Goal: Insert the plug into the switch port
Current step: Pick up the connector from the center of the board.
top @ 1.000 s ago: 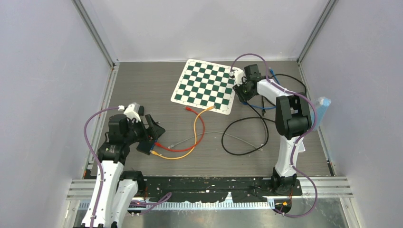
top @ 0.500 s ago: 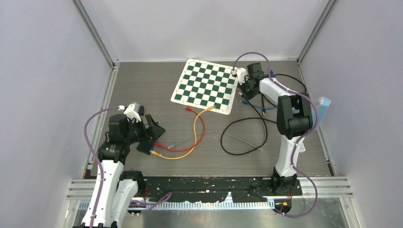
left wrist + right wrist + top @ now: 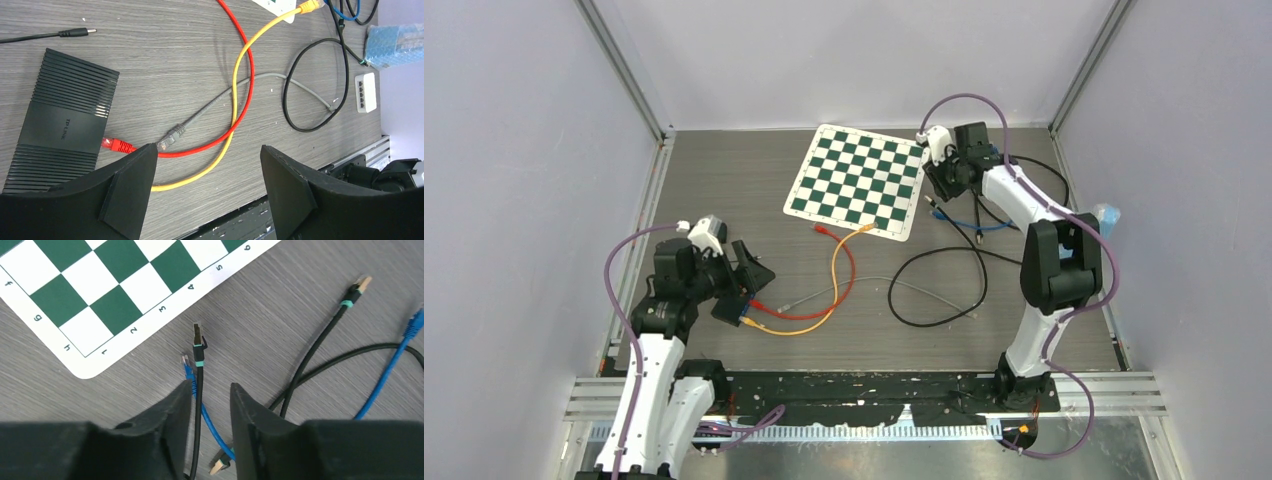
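The black TP-Link switch lies on the table under my left gripper, which is wide open and empty; both also show in the top view, switch and gripper. A red plug sits at the switch's edge. A loose grey plug lies beside it. My right gripper hovers at the back right with its jaws narrowly apart. A black cable with a gold-tipped plug and a blue cable lie on the table below the jaws.
A green and white chessboard lies at the back. Red, yellow, grey and black cables sprawl mid-table. A small white switch and a blue object sit at the right edge.
My right arm has risen, lifting its gripper higher near the chessboard's corner. The left arm has not moved.
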Motion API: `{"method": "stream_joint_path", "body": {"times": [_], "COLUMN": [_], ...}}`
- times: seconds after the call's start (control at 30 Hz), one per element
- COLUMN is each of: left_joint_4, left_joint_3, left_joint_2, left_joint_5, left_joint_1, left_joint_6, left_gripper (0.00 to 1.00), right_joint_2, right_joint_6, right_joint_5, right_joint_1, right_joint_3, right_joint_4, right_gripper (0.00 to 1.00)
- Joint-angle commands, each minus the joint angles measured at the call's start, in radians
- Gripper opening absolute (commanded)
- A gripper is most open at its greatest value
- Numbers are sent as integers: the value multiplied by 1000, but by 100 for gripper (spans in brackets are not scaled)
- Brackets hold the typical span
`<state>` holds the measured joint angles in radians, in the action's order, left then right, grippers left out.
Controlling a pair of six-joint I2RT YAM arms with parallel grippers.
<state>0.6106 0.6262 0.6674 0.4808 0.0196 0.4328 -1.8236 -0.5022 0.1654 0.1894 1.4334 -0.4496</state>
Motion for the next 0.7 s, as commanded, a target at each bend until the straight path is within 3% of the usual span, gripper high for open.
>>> {"method": "stream_joint_path", "body": {"times": [0.0,0.67], "left_joint_4": [-28,-19], "left_joint_3": [6,9], "left_joint_2": [-35,-25], "left_joint_5": [8,-5], "left_joint_1": [3,3], "left_joint_6": [-19,-24], "left_gripper": [79,79], "right_joint_2": [-71,-213], "right_joint_6": [11,-15], "right_joint_5": [18,-46], "right_joint_1": [-1,-9], "right_joint_3": [45,110], "right_joint_4": [-18,-56], "right_gripper": [43,34]}}
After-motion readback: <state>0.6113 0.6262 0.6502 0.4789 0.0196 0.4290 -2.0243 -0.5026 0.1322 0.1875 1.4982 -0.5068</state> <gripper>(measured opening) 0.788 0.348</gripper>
